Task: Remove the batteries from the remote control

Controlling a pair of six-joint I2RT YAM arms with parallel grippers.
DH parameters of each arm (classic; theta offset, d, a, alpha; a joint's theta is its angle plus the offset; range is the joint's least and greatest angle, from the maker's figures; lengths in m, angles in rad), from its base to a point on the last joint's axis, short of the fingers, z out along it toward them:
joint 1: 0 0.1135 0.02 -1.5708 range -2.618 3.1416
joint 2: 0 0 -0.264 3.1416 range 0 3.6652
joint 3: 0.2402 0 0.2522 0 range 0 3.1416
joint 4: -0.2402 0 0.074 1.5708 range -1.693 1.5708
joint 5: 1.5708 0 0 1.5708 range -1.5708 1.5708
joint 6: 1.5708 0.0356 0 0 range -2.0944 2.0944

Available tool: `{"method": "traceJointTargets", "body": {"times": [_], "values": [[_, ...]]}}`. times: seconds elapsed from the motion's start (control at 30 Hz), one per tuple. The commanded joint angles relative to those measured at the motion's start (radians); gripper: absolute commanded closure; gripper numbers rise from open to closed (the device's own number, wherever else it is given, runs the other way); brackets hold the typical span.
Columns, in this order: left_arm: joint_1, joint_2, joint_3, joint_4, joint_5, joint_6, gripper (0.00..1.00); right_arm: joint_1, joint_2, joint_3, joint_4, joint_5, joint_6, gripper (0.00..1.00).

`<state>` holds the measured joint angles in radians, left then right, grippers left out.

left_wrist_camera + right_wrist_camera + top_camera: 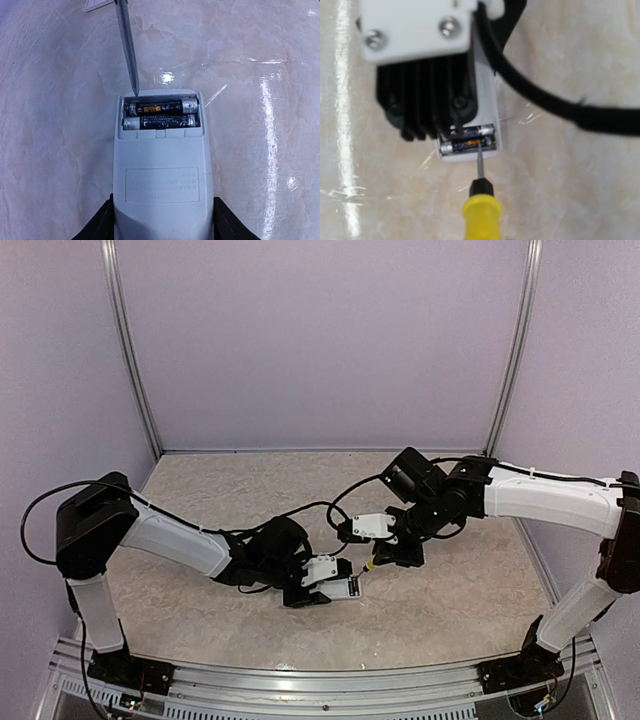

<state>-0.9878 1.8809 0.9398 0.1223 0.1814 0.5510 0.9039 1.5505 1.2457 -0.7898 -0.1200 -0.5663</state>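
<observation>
Left wrist: both batteries (161,114) are seated in the opened remote (162,170), clamped by left gripper (162,225); screwdriver (479,202) is held by right gripper (398,555).

Bright even overhead light; glare streaks on table (270,100); right wrist view blurred.

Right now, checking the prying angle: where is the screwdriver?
Left wrist view: the screwdriver slants down from top left, its tip at the far left corner of the open bay in the remote control, beside the batteries.
</observation>
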Motion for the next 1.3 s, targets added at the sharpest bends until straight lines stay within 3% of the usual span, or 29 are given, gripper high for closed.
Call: {"method": "traceJointTargets", "body": {"times": [0.0, 0.4, 1.27], "values": [[0.001, 0.029, -0.004, -0.083, -0.008, 0.007, 0.91, 0.007, -0.036, -0.007, 0.044, -0.024, -0.095, 1.0], [-0.013, -0.009, -0.028, -0.056, -0.089, 0.025, 0.92, -0.004, 0.05, 0.013, 0.061, -0.014, -0.139, 1.0], [-0.02, -0.005, -0.024, -0.056, -0.104, 0.024, 0.92, -0.026, 0.053, -0.011, 0.09, 0.019, -0.155, 1.0]]}}
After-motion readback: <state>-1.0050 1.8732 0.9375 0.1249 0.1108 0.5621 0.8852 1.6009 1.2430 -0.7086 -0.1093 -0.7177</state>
